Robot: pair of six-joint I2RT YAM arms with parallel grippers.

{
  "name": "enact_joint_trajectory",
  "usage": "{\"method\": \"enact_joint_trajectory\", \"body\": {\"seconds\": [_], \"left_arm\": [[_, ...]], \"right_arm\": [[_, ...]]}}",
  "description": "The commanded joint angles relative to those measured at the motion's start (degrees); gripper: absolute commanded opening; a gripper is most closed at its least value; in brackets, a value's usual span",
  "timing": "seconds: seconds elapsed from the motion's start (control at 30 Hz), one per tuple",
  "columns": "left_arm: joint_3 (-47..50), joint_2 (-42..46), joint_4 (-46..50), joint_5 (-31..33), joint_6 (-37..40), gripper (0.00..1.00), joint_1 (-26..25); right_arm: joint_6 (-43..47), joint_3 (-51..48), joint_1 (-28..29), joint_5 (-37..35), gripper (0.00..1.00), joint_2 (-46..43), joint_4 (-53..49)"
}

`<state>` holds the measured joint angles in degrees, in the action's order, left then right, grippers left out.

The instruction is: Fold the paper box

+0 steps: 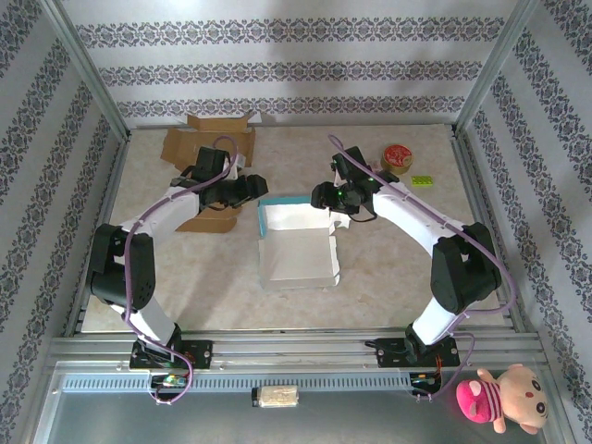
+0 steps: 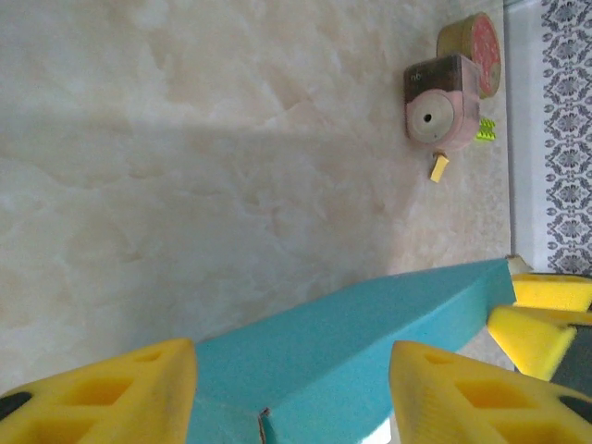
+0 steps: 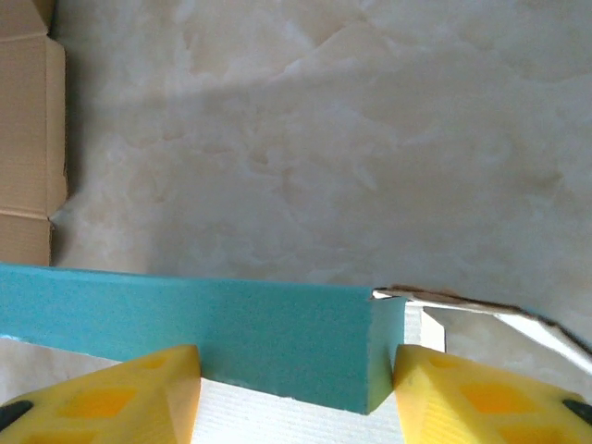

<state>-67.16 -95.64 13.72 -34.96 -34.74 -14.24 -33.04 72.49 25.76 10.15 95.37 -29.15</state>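
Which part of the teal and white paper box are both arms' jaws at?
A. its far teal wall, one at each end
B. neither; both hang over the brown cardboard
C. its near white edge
A: the left jaws and the right jaws sit at opposite ends of the upright teal far wall of the teal and white paper box.

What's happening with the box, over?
Left tool, right tool open at blue wall. Box partly folded. Cardboard off to side.
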Motion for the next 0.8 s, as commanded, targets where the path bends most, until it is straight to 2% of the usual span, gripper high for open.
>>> {"method": "enact_joint_trajectory", "body": {"seconds": [0.0, 0.2, 0.4, 0.57, 0.77], "left_arm": [[1.8, 0.6, -2.4, -1.4, -0.9, 0.56, -1.4], [5.1, 2.0, -4.3, -0.1, -1.8, 0.55, -2.1], [6.1, 0.7, -5.9, -0.4, -2.2, 0.53, -2.0], [6.9, 0.3, -6.9, -0.9, -2.7, 0.41, -2.1], [8.7, 1.0, -7.1, -1.1, -1.9, 0.40, -2.6]], "right_arm": [[-2.3, -2.4, 0.1, -1.4, 0.54, -1.4, 1.3], [-4.1, -5.9, 0.2, -2.2, 0.45, -3.2, 3.7], [-3.7, -7.2, 0.3, -2.3, 0.45, -3.9, 3.4], [-3.0, -8.6, 0.5, -2.7, 0.46, -4.7, 3.3], [-1.6, -6.8, 0.7, -3.3, 0.54, -7.6, 2.0]]}}
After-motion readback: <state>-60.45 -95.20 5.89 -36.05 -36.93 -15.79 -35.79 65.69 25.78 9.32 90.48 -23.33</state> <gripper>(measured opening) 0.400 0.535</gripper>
